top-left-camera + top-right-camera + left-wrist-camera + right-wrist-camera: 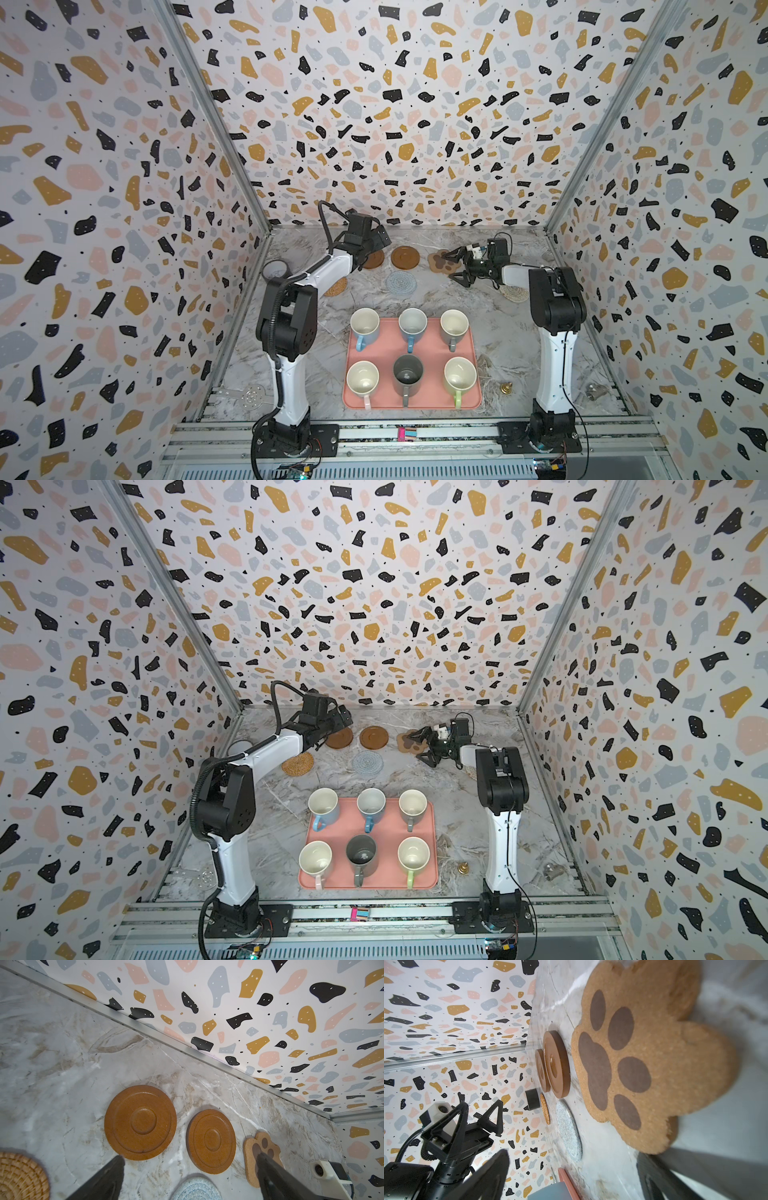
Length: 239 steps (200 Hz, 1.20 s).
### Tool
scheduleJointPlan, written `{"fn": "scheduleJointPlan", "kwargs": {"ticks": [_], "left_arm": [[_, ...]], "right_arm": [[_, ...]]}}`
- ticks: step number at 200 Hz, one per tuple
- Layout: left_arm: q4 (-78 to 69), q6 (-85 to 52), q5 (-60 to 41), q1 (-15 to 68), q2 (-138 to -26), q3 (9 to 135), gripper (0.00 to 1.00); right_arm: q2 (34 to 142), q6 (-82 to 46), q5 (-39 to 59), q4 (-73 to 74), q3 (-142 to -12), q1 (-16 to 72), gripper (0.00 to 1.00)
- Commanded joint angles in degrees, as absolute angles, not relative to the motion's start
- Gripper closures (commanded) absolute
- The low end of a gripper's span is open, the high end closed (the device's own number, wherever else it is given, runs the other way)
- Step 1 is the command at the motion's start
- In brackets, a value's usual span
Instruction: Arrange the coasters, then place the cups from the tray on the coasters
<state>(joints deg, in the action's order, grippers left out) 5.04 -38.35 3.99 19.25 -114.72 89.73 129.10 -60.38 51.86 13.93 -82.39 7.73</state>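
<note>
Paw-shaped coaster (675, 1059): tan cork, dark brown pad prints, lying flat.

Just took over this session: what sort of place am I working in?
Probably a staged robot test cell, not a home: printed terrazzo walls, aluminium framing at the corners, and a marble-look tabletop.

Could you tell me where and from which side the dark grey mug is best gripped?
Probably from above, one finger inside the dark grey mug, pinching its rim wall beside the handle: it stands upright, open-mouthed, with the pink mug and the green mug flanking it on the tray.
</note>
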Motion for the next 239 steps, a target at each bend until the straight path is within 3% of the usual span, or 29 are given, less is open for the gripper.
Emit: {"fn": "scheduleJointPlan", "kwargs": {"ticks": [1, 134, 239], "left_arm": [[4.04, -37.53, 4.83, 19.14, -112.14, 88.98, 0.0], [4.48, -37.6, 5.0, 19.13, -112.41, 90.44, 0.0], [4.13, -37.53, 4.69, 19.13, -112.93, 90.26, 0.0]], "right_arm": [[131.03, -62.59, 50.73, 14.87, -84.23, 8.68, 0.03], [135.51, -70.4, 49.77, 22.52, -88.87, 9.93, 0.04], [125.58, -62.75, 52.69, 15.49, -82.97, 9.27, 0.04]]}}
